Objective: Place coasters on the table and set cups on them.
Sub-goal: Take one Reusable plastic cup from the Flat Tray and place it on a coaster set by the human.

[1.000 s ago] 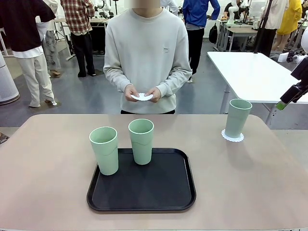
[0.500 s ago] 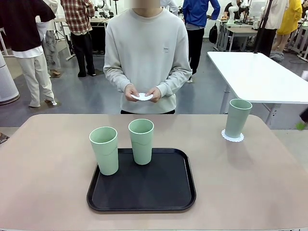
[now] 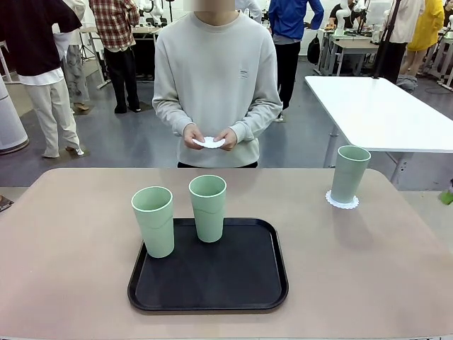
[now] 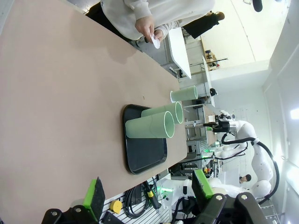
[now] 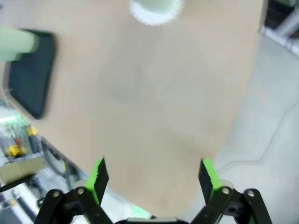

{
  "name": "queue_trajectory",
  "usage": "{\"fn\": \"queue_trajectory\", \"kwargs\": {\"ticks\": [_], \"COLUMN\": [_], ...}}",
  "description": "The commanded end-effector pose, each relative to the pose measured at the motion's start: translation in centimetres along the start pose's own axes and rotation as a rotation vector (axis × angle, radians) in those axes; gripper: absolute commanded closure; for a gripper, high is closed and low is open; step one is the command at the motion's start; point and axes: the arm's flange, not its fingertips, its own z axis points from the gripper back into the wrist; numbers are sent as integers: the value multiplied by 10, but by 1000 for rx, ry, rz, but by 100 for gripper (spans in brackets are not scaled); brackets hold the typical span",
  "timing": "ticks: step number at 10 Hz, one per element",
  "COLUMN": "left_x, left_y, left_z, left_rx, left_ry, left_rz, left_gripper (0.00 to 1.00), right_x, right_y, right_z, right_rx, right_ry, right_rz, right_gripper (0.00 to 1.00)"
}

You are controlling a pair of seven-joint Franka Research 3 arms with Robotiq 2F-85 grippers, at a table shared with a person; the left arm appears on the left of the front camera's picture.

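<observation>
Left claw and right claw stand spread and empty. We note two upright cups on the tray, ahead of the left claw, which we judge nearer. The next coaster sits in the person's hands, beyond the table.

right wrist view blurred; cup cropped at top

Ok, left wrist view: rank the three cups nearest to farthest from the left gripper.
1. Left cup, at the tray edge, nearest the left gripper.
2. Middle cup, just behind it on the tray.
3. Right cup, on its coaster, farthest.
</observation>
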Motion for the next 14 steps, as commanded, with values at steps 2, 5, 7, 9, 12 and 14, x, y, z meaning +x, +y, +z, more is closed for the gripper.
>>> {"fn": "queue_trajectory", "kwargs": {"ticks": [2, 5, 7, 9, 12, 14], "left_x": [-1, -1, -1, -1, -1, -1], "left_y": [-1, -1, -1, -1, -1, -1], "left_z": [2, 2, 2, 2, 2, 2], "left_rx": [-15, -15, -15, -15, -15, -15], "left_ry": [-6, -6, -6, -6, -6, -6], "left_rz": [-5, -5, -5, -5, -5, -5], "left_gripper": [0, 0, 0, 0, 0, 0], "right_x": [-29, -36, -40, -44, -49, -47], "right_y": [-34, -101, -129, -148, -163, -164], "right_z": [84, 93, 78, 59, 43, 38], "right_rx": [510, 742, 789, 798, 729, 653], "right_ry": [-168, -186, -184, -209, -279, -324], "right_rz": [-2, -104, -136, -160, -259, -319], "right_gripper": [0, 0, 0, 0, 0, 0]}}
